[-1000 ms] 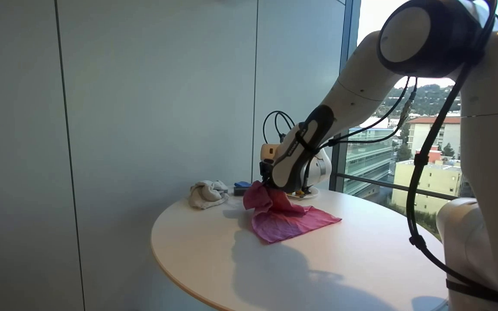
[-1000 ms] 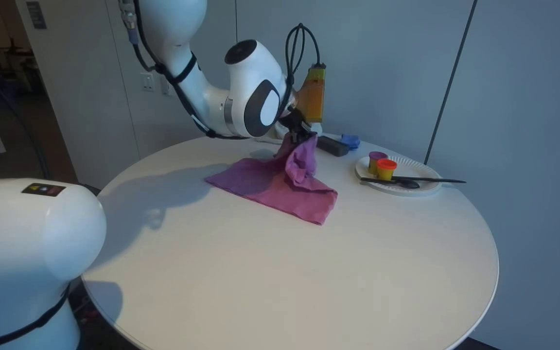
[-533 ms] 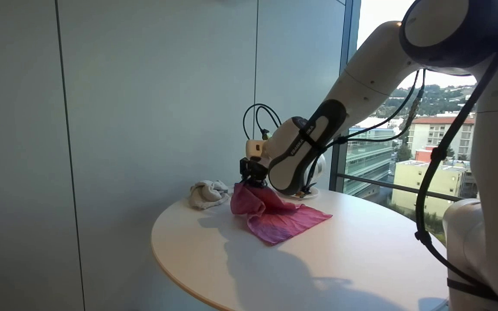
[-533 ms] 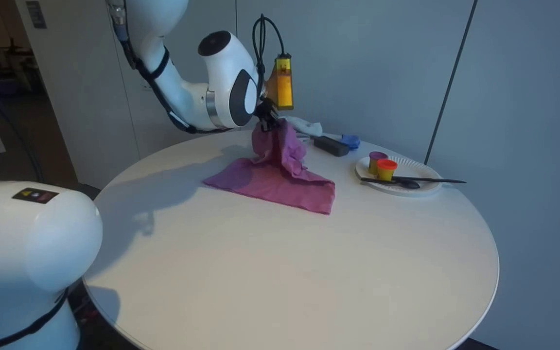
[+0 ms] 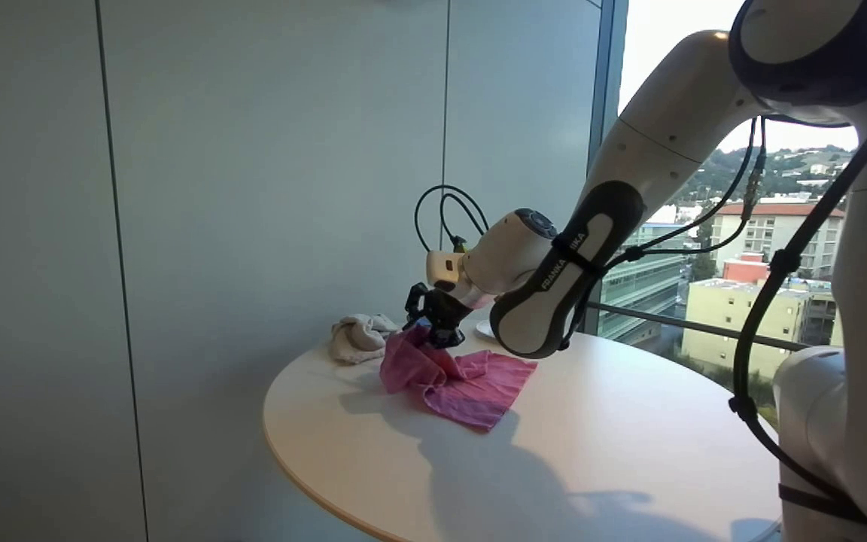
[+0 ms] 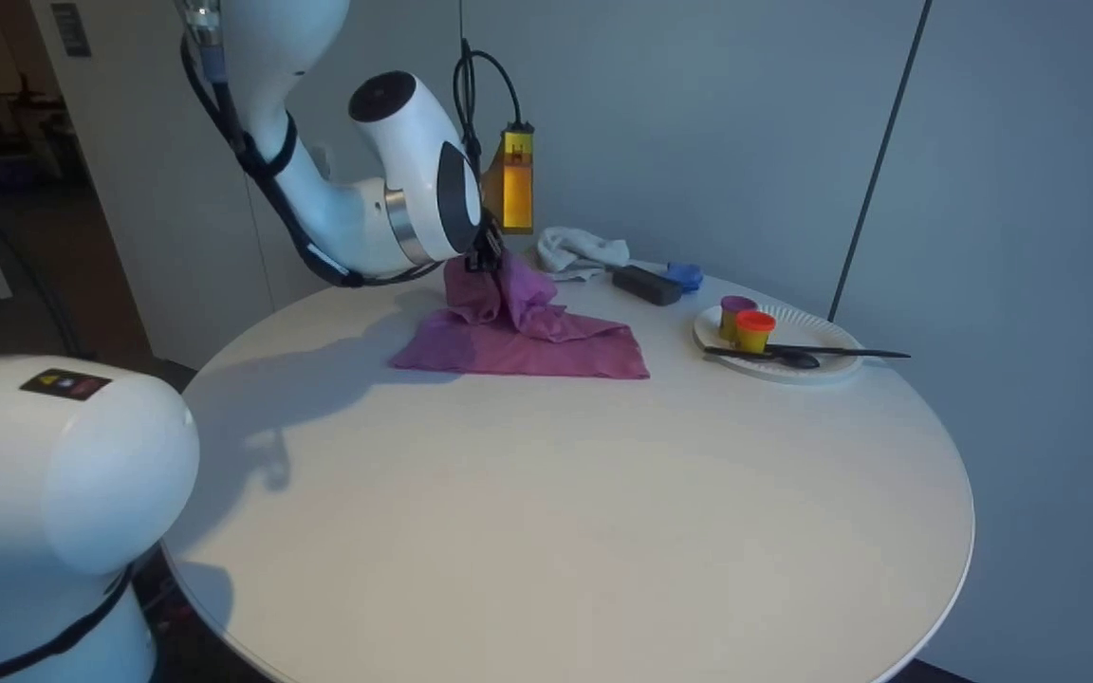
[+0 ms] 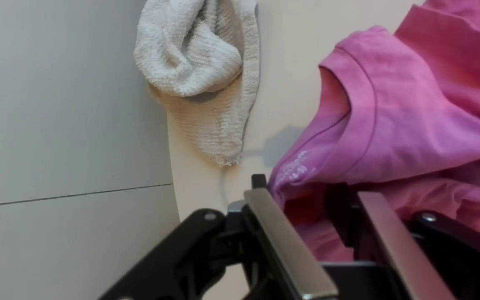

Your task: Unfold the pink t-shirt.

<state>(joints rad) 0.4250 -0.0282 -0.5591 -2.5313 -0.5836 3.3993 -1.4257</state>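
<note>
The pink t-shirt (image 6: 556, 356) lies on the table (image 6: 556, 531), one edge flat, the rest heaped up beneath the hand (image 7: 298, 189), which is spread, neckline fabric showing in its gap. Near the shirt sits a crumpled off-white cloth (image 7: 198, 58); in an exterior view two lidded tubs (image 6: 753, 334) stand on a paper plate (image 6: 810, 327).

Pink t-shirt (image 7: 423, 121) and pale cloth (image 7: 198, 71) cropped by wrist view's edges, collar print (image 7: 296, 168) blurred

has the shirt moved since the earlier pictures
Yes: in an exterior view the shirt has shifted to the picture's left, away from the plate, and its near edge has drawn back about level with the plate's lower rim.
</note>
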